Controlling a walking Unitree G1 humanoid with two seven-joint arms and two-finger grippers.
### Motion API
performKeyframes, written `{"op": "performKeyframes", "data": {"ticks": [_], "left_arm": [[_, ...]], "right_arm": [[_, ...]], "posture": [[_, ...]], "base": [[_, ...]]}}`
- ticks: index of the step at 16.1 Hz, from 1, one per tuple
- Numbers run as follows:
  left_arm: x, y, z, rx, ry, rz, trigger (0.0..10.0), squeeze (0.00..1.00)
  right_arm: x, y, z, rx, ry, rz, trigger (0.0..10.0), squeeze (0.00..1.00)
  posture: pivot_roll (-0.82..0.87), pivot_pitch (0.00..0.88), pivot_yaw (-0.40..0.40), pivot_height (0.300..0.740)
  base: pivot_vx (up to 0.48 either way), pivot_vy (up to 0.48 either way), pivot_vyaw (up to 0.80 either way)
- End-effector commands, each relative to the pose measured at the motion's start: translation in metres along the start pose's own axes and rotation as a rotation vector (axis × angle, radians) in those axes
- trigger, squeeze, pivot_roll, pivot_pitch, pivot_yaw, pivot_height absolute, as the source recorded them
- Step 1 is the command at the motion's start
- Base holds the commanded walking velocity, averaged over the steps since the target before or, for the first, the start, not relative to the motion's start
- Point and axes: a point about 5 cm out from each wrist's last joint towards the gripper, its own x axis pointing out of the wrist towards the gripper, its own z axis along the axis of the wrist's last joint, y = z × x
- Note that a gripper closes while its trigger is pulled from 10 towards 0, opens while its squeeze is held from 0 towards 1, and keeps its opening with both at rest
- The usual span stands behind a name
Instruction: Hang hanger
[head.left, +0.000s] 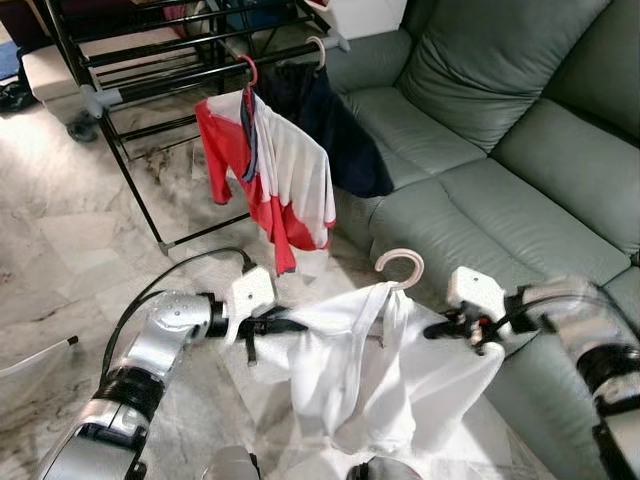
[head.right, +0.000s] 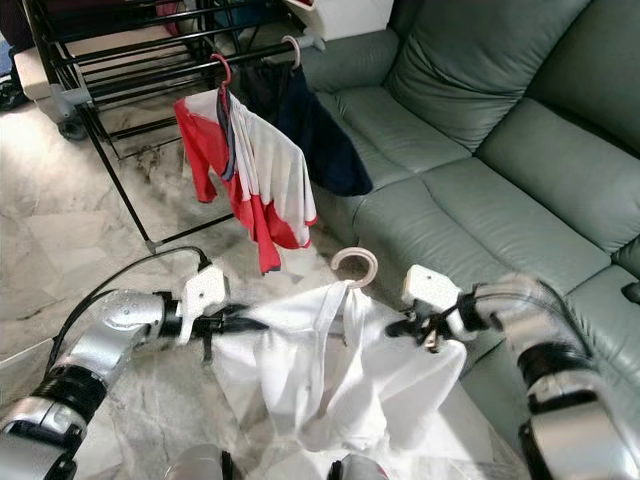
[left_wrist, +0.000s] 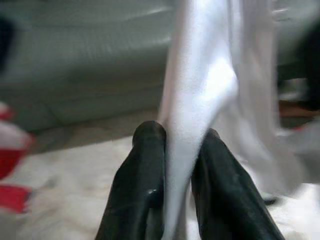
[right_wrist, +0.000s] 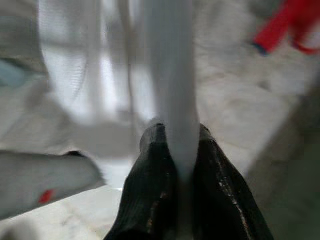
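A white garment (head.left: 370, 370) hangs on a hanger with a pale pink hook (head.left: 402, 262), held up between my two arms in front of me. My left gripper (head.left: 290, 324) is shut on the garment's left shoulder; in the left wrist view white cloth (left_wrist: 192, 125) is pinched between the fingers (left_wrist: 145, 170). My right gripper (head.left: 440, 330) is shut on the right shoulder, with cloth (right_wrist: 172, 100) between its fingers (right_wrist: 155, 170). Beyond stands a black drying rack (head.left: 150, 60) with a red-and-white shirt (head.left: 270, 170) and a dark garment (head.left: 330, 130) on hangers.
A grey-green sofa (head.left: 500, 150) fills the right side, close to my right arm. Marble floor (head.left: 60, 250) lies on the left. The rack's leg and base bar (head.left: 170, 240) stand on the floor ahead left. A black cable (head.left: 170, 275) loops over my left arm.
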Motion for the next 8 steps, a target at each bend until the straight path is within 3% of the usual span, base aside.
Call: {"op": "performKeyframes", "data": {"ticks": [1,3,6,8], "left_arm": [[-0.001,0.005,0.002,0.031,0.005,0.053,10.0,1.0],[-0.001,0.005,0.002,0.062,-0.006,0.099,10.0,1.0],[-0.001,-0.002,-0.003,0.164,0.011,0.114,10.0,1.0],[-0.002,0.0,-0.006,0.181,0.012,0.173,10.0,1.0]], "right_arm": [[-0.007,-0.01,-0.001,0.016,-0.007,-0.144,0.0,0.0],[-0.001,-0.007,-0.002,0.024,-0.022,-0.185,0.0,0.0],[0.013,0.013,-0.015,0.067,-0.023,-0.168,0.0,0.0],[0.02,0.022,-0.022,0.087,-0.006,-0.209,0.0,0.0]], "posture": [[-0.03,0.026,-0.036,0.74],[-0.03,0.027,-0.034,0.74],[-0.02,0.028,-0.04,0.74],[-0.02,0.028,-0.039,0.74]], "base": [[0.0,0.0,0.0],[0.0,0.0,0.0],[0.0,0.0,0.0],[0.0,0.0,0.0]]}}
